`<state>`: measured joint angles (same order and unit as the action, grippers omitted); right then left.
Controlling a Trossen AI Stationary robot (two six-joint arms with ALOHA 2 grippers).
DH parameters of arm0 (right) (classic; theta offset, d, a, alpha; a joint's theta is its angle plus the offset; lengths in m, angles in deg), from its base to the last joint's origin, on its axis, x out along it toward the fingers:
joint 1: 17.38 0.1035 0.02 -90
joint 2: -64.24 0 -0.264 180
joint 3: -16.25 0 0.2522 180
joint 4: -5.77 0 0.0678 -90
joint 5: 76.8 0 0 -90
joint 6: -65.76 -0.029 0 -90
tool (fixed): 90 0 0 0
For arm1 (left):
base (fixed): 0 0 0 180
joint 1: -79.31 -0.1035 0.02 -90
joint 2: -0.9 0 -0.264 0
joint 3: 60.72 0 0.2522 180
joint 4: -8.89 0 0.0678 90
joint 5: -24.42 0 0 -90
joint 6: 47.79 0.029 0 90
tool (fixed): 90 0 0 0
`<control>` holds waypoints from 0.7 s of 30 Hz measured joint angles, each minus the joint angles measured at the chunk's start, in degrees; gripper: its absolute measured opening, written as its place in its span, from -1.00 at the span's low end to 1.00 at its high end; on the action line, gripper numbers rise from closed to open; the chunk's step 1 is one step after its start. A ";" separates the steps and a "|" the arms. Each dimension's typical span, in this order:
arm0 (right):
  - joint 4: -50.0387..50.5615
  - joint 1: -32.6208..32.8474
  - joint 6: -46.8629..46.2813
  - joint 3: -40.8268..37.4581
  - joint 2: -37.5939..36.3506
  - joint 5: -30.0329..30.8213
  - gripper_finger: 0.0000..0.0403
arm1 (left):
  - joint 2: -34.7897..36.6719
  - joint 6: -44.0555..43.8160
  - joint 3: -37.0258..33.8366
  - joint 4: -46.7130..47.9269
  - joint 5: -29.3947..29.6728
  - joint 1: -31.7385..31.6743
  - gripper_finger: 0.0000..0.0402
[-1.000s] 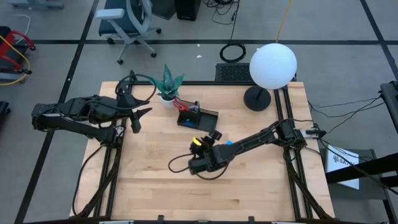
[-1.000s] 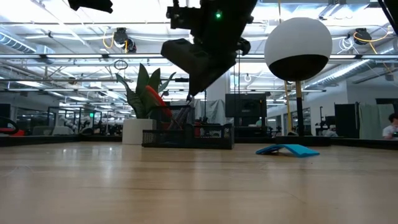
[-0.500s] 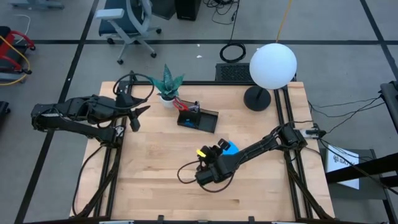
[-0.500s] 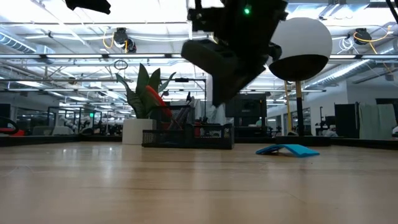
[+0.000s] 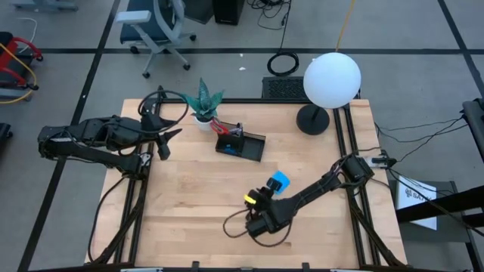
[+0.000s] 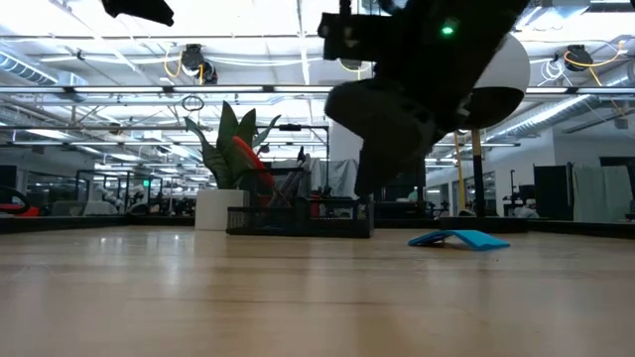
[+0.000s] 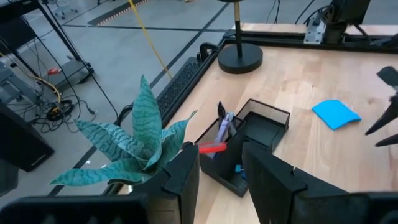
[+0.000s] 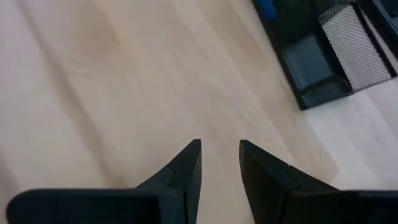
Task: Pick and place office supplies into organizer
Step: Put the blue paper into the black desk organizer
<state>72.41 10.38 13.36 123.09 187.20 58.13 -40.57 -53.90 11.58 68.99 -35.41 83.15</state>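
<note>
The black organizer (image 5: 240, 143) stands on the table in front of the plant. Red-handled scissors (image 7: 212, 147) and pens (image 7: 224, 122) stick up from its taller back section. A bright blue notepad (image 5: 280, 180) lies bent on the table, its middle arched up, right of the organizer. My right gripper (image 5: 261, 219) hovers open and empty over bare wood, nearer the table's near edge than the notepad. In its wrist view the gripper (image 8: 219, 144) looks down at the table, the organizer (image 8: 323, 56) farther off. My left gripper (image 5: 168, 143) waits open above the table's left side, facing the organizer (image 7: 249, 143).
A green potted plant (image 5: 204, 106) stands just behind the organizer. A lamp with a white globe (image 5: 331, 79) and a round black base (image 5: 311, 119) occupies the far right corner. Bare wood (image 5: 189, 219) stretches along the near part of the table.
My right gripper has moved away from the organizer toward the table's near edge and somewhat rightward, uncovering the blue notepad in the high view. The left arm has kept still.
</note>
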 joint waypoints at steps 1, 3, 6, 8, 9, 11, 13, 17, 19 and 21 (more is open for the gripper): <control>-0.12 0.37 0.02 -0.26 0.00 -0.01 -0.50 | 0.00 -0.04 0.00 0.25 0.00 0.00 -0.34; 0.33 0.79 0.13 -0.76 0.00 -0.18 -0.50 | 0.00 -0.20 0.00 0.27 0.00 0.00 -0.35; 0.42 0.89 1.24 -1.00 0.00 -1.65 -0.50 | 0.00 -0.67 0.00 0.27 0.00 0.00 -0.34; 0.49 0.89 2.33 -1.00 0.00 -4.47 -0.50 | 0.00 -0.90 0.00 0.25 0.01 0.00 -0.35; 0.49 0.68 2.37 -1.03 0.00 -6.30 -0.50 | 0.00 -0.91 0.00 0.24 0.02 0.00 -0.34; 0.62 0.24 2.57 -1.03 0.00 -10.61 -0.50 | 0.00 -0.92 0.00 0.24 0.00 0.00 -0.35; 0.40 -0.29 1.72 -1.11 0.00 -12.31 -0.50 | 0.00 -0.94 0.00 0.22 0.00 0.00 -0.34; 0.04 -0.81 0.48 -1.09 -0.02 -12.30 -0.50 | 0.00 -1.00 0.00 0.20 0.00 0.00 -0.34; 0.37 -0.80 1.83 -1.11 -0.02 -12.20 -0.50 | 0.00 -1.09 0.00 0.18 0.00 0.00 -0.35; 1.49 -0.73 2.21 -1.09 -0.02 -12.17 -0.50 | 0.00 -1.09 0.00 0.18 0.00 0.00 -0.34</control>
<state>73.89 9.65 15.57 122.00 187.17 45.96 -40.57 -54.99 11.58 69.17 -35.41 83.15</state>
